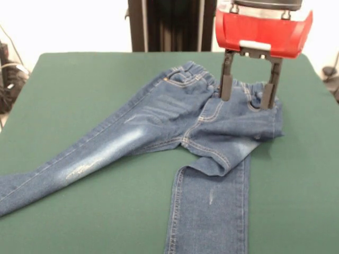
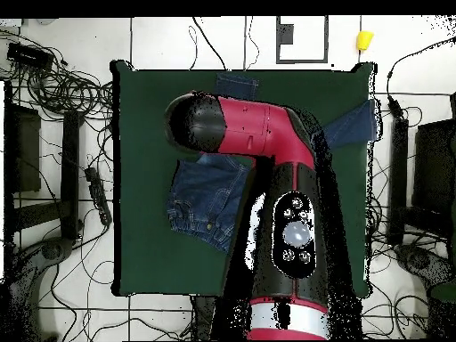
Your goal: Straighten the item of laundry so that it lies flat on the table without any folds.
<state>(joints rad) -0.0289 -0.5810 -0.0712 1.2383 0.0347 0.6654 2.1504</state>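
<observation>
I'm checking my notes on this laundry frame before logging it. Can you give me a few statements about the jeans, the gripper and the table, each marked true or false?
1. The jeans lie on a green table. True.
2. The gripper is open, its fingers down at the waistband. True.
3. Both legs lie straight and flat. False: one leg is folded at the crotch, with a bunched crease there.
4. The gripper is at a leg hem. False: it is at the waistband end.
5. Both legs run off the front view's edges. True: one leaves left, one at the bottom.
</observation>
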